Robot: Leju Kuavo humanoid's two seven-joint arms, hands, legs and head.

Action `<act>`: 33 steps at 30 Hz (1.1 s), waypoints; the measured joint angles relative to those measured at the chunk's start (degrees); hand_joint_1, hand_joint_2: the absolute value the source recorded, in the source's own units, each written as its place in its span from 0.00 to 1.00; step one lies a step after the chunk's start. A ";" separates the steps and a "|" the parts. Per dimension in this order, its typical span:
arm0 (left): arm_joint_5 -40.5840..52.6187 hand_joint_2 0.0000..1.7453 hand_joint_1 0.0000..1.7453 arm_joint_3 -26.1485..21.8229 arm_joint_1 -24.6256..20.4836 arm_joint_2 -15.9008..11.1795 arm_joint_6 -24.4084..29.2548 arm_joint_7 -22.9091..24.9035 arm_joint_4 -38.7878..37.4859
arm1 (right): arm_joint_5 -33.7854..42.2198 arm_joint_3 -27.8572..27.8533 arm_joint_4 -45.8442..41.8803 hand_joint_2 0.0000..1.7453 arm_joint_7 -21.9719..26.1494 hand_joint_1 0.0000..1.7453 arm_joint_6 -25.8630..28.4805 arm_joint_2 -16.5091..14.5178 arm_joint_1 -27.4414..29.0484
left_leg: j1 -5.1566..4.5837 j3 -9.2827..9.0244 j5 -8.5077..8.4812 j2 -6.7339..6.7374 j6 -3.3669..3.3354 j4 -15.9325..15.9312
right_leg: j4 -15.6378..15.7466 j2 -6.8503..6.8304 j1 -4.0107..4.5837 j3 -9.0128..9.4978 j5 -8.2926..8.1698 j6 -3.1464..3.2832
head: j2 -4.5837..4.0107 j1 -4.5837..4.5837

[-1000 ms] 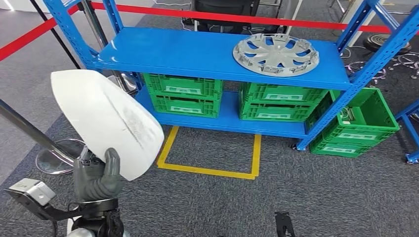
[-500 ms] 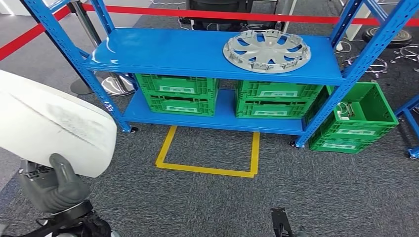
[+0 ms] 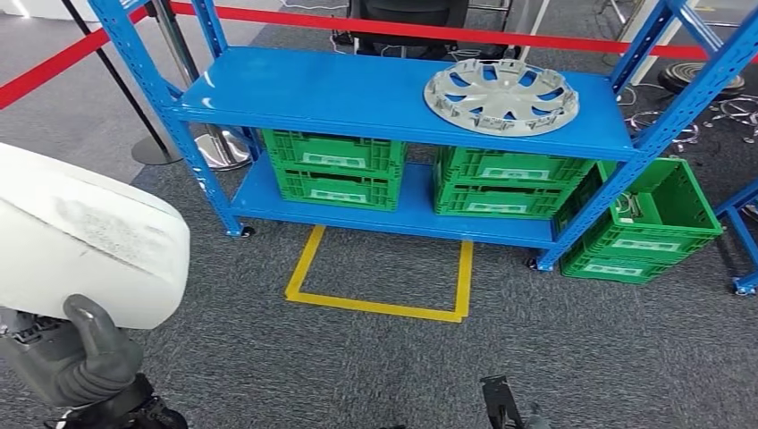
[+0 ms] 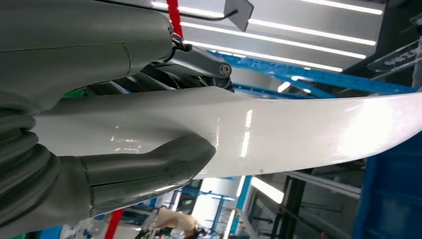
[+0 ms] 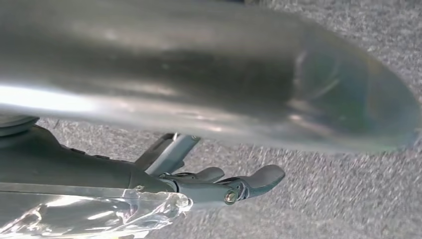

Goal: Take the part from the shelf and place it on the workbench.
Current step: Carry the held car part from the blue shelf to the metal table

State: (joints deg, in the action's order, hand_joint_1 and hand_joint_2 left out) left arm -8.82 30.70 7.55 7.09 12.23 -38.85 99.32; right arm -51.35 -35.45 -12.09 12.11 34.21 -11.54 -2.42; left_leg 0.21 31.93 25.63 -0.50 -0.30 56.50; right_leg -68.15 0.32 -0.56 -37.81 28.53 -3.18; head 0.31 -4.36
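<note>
Carrying is the step in hand, by my judgement: the white curved part (image 3: 85, 237) is off the blue shelf (image 3: 375, 94) and raised at the robot's left side, well apart from the rack. The left hand (image 3: 76, 353) holds it from below, grey thumb wrapped up over the lower edge; in the left wrist view the thumb (image 4: 149, 169) presses one glossy face of the part (image 4: 278, 129) while the darker fingers bear on the other, so the panel is pinched through its thickness. That grip suits a thin, smooth shell: it keeps the broad face tilted up and away from the body and the shelf posts.

The right hand (image 5: 234, 184) hangs low over the grey carpet with its fingers extended and apparently nothing between them; a blurred silver arm covers much of that view, so I would not swear to it.

On the top shelf lies a silver wheel cover (image 3: 498, 96), flat, towards the right end. Green crates (image 3: 335, 170) fill the lower shelf, and another green crate (image 3: 648, 223) stands on the floor beside the right post. A yellow taped outline (image 3: 380, 281) marks the carpet before the rack, likely a standing mark. No worktop is in sight, so the robot probably has to turn away to set the part down.
</note>
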 joint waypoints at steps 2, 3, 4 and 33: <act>0.10 1.00 1.00 0.66 -0.38 -0.44 -2.69 2.14 -0.02 | 0.27 -0.01 0.00 0.00 -0.90 0.00 -2.03 0.04 -0.21 | -0.22 0.05 0.07 -0.05 0.35 0.14 | 7.37 0.03 0.07 3.77 -2.41 0.39 | 0.00 0.04; 0.29 1.00 1.00 1.03 -0.67 -0.71 -3.90 3.25 -0.05 | 0.48 -0.02 0.00 0.00 -1.42 0.00 -2.91 0.04 -0.28 | -0.30 0.13 0.04 -0.07 0.62 0.17 | 9.11 0.07 0.13 4.60 -2.73 0.60 | 0.00 0.08; 0.70 1.00 1.00 1.42 -0.93 -1.01 -4.82 4.11 -0.13 | 0.73 -0.04 0.00 0.00 -1.85 0.00 -3.70 0.05 -0.30 | -0.36 0.23 -0.02 -0.09 0.92 0.16 | 9.57 0.15 0.23 4.72 -2.59 0.82 | 0.00 0.12; 2.86 1.00 1.00 8.35 -6.09 -2.79 -9.15 0.51 -0.57 | 4.23 -4.52 -0.20 0.00 1.06 0.00 -10.08 0.31 -0.67 | -0.04 0.45 0.14 -0.27 0.63 0.58 | 7.66 0.17 -0.01 3.61 -2.60 0.40 | 0.00 -0.04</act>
State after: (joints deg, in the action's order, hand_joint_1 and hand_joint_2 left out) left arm -5.97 39.05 1.46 4.29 3.08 -38.34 98.75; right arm -47.11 -39.97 -12.28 13.18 24.13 -11.23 -3.09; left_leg 0.17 32.38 25.77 -0.77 0.33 57.08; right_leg -60.50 0.48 -0.57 -34.19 25.92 -2.79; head 0.31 -4.40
